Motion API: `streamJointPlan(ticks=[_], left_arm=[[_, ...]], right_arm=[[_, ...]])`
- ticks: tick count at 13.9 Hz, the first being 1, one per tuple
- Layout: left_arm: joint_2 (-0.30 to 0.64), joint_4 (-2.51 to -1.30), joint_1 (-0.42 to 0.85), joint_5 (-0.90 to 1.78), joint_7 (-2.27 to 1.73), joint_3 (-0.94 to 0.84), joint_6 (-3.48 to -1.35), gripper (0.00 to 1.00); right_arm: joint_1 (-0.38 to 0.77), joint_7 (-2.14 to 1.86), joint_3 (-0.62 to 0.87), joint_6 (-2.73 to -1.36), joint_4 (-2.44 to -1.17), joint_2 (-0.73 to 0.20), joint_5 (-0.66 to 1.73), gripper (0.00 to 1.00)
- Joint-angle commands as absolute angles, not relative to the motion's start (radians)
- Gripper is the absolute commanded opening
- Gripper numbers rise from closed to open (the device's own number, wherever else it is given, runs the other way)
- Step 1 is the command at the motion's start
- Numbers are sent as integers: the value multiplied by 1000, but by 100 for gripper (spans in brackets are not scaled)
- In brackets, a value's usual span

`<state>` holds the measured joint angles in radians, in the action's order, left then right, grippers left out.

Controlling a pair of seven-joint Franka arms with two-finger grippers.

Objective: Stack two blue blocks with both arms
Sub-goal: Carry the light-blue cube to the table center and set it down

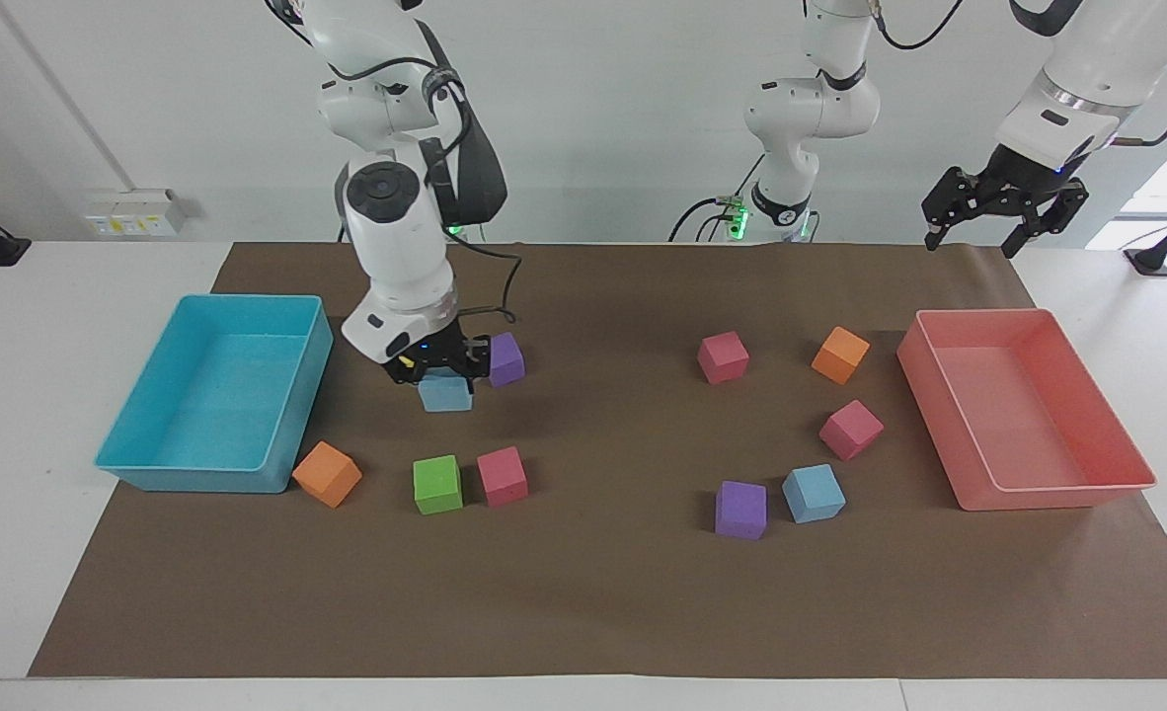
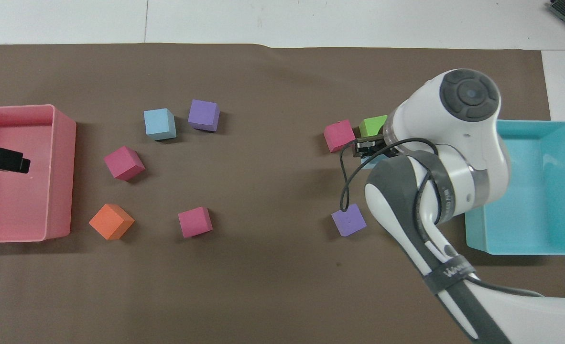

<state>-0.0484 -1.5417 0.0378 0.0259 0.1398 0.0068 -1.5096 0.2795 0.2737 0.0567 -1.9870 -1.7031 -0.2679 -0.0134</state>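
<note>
My right gripper (image 1: 443, 379) is shut on one blue block (image 1: 444, 394), which hangs well above the brown mat beside the teal tray (image 1: 292, 434). In the overhead view the right arm hides most of it; only a sliver of the blue block (image 2: 369, 162) shows under the right gripper (image 2: 371, 152). The other blue block (image 1: 814, 493) (image 2: 159, 123) rests on the mat toward the left arm's end, beside a purple cube (image 1: 740, 510). My left gripper (image 1: 973, 237) waits open and raised over the pink tray; its tip (image 2: 1, 160) shows in the overhead view.
A purple cube (image 1: 506, 357) sits close beside the held block. Green (image 1: 437, 484), pink (image 1: 503, 476) and orange (image 1: 327, 474) cubes lie farther from the robots than it. Two pink cubes (image 1: 723, 356) (image 1: 851, 429) and an orange one (image 1: 840, 355) lie near the pink tray.
</note>
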Motion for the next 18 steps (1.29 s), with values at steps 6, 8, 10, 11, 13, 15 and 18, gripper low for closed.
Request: streamJointPlan(ticks=[6,8,10,11,13,15,18], left_arm=[[-55,-1545,43,32,141,9,-1508,100],[-55,-1545,44,32,141,8,-1506,100],[-55,-1545,43,32,141,8,-1508,100],[-55,-1545,43,32,141,8,-1506,100],[-57,-1545,44,32,141,8,-1506,100],[-57,-1545,44,32,141,6,-1506,100],[-57,-1545,44,32,141,6,-1506,100]], right_arm=[[462,495,57,-1997,-1509,-489,-14,0],[503,537,57,-2038,-1509,-520,-12,0],[518,552,57,-2069,-1509,-535,-11,0],[528,558,57,-2078,-1509,-544,-8,0],[551,586,57,-2111,-1509,-569,-8,0],[561,591,58,-2131,-1511,-581,-2,0],[568,623,57,-2169,-1517,-597,-17,0]])
